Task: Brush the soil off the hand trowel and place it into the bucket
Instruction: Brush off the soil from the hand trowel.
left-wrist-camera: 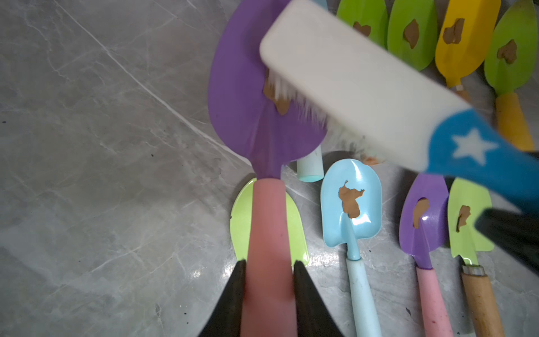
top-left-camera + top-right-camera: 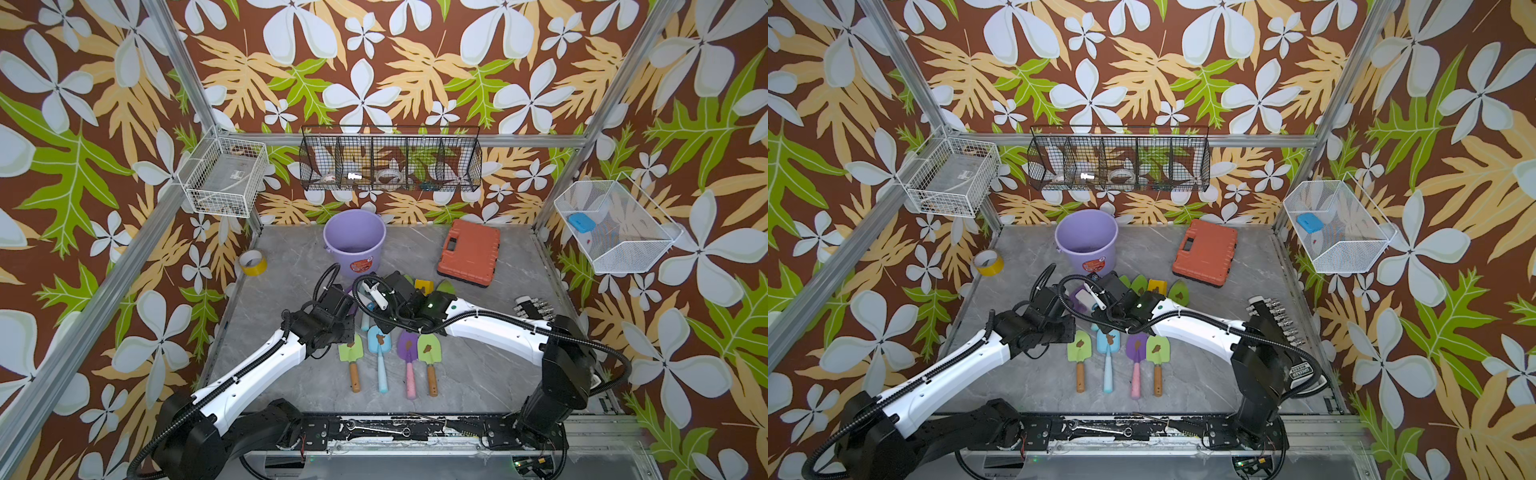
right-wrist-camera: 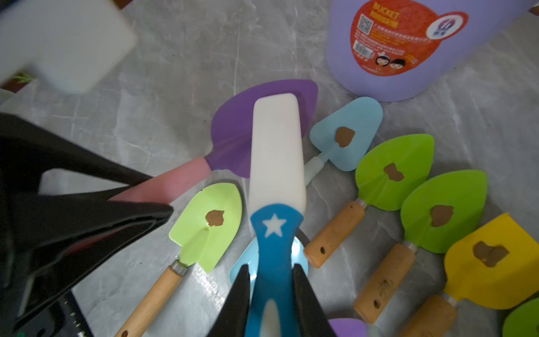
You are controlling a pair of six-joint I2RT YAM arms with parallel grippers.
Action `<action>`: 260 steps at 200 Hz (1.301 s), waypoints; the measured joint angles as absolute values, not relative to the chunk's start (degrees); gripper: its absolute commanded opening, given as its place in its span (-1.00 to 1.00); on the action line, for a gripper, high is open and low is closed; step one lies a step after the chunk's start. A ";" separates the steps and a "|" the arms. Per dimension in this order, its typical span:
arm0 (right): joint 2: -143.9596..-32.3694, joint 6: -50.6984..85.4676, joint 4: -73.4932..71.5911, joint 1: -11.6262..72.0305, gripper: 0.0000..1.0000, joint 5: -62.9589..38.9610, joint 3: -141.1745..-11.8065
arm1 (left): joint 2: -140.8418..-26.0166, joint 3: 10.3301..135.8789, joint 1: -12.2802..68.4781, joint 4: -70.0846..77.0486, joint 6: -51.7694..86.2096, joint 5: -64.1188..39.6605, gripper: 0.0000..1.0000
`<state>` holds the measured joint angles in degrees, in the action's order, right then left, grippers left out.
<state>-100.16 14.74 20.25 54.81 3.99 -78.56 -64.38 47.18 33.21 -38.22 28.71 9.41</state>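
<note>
Now left gripper (image 1: 269,264) clamps trowel (image 1: 242,87) by its handle, right gripper (image 3: 271,268) clamps brush (image 1: 358,78).
Likely light, stiff; handle hold suits it; bucket (image 2: 341,257) at twelve o'clock.

Finding: a robot test cell in a laboratory, not a home or garden. An aluminium frame (image 2: 528,140) encloses the work area, and its walls are covered with printed floral wallpaper (image 2: 374,62), a backdrop and not room decor. A left arm (image 2: 253,365) and a right arm (image 2: 490,328) are mounted at the front edge of a grey marble-look tabletop (image 2: 478,374), with cabling exposed and a wrench (image 2: 380,428) lying between their bases. Wire baskets hang from the frame: white (image 2: 224,183), black (image 2: 390,160) and white mesh (image 2: 615,228). Staged props are present: hand trowels (image 2: 379,340) in neat rows, a bucket (image 2: 354,243), an orange tool case (image 2: 469,253) and a tape roll (image 2: 252,262).
</note>
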 measured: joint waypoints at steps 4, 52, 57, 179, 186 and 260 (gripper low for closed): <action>-100.25 14.74 20.38 54.83 -1.00 4.82 -78.87 | -64.36 47.18 33.21 -38.09 28.75 9.56 -1.00; -96.88 14.74 19.59 55.48 -1.00 7.22 -77.12 | -63.79 47.64 33.21 -37.80 28.69 10.02 -1.00; -96.71 14.70 19.14 55.83 -1.00 6.26 -76.88 | -63.79 47.66 33.21 -37.71 28.56 10.02 -1.00; -97.89 16.58 15.07 52.88 -1.00 7.20 -77.69 | -64.51 44.62 33.21 -34.22 28.45 7.97 -1.00; -97.21 16.91 14.59 52.97 -1.00 7.42 -77.32 | -64.51 44.58 33.21 -33.85 28.64 7.62 -1.00; -82.63 29.15 -0.64 43.79 -1.00 -0.80 -57.45 | -58.87 24.71 13.43 2.81 43.51 -28.91 -1.00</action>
